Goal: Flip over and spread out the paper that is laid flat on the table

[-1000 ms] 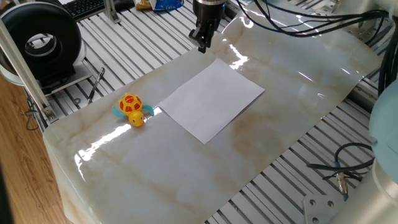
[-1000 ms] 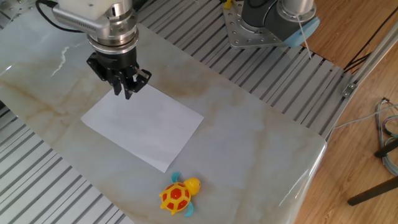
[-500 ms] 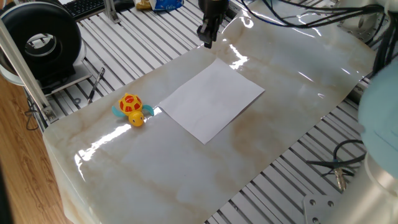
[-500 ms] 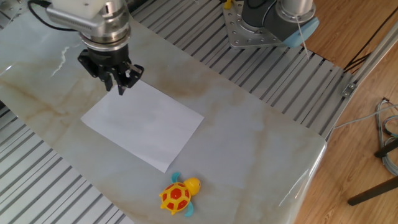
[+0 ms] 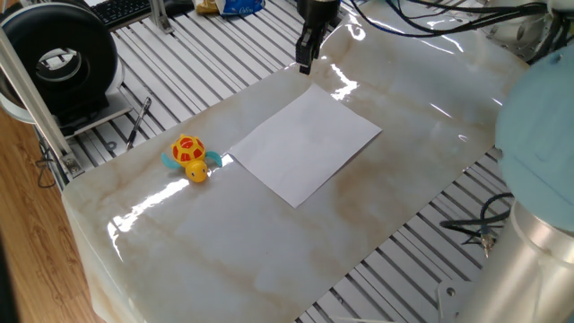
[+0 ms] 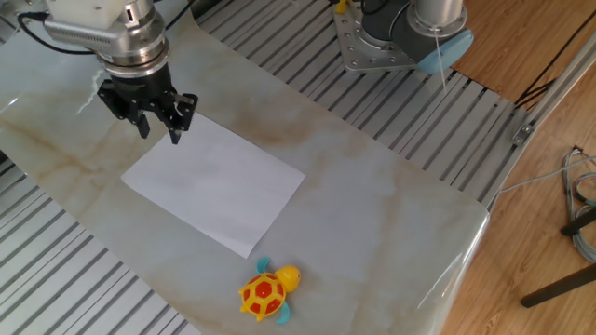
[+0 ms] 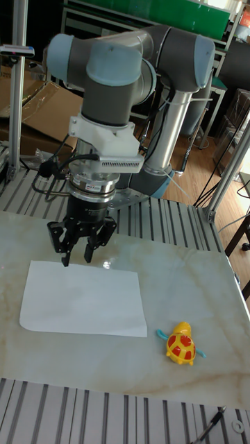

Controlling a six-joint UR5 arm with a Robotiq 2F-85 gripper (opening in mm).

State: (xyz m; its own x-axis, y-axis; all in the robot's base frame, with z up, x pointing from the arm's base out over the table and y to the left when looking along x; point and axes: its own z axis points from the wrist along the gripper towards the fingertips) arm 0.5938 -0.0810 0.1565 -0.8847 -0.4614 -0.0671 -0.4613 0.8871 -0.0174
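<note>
White paper (image 6: pixel 214 187) unmoved, end effector (image 6: pixel 156 124) farther toward its corner.

Grey arm (image 7: pixel 139 62), blue caps, black gripper (image 7: pixel 78 258)

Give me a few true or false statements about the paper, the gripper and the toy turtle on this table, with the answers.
1. The paper lies flat on the table. True.
2. The gripper holds the paper. False: it hangs above the sheet's far corner with nothing between its fingers.
3. The toy turtle sits on the paper. False: it rests on the bare table, just off a corner of the sheet.
4. The gripper is open. True.
5. The paper is crumpled. False: it looks smooth and flat.
</note>
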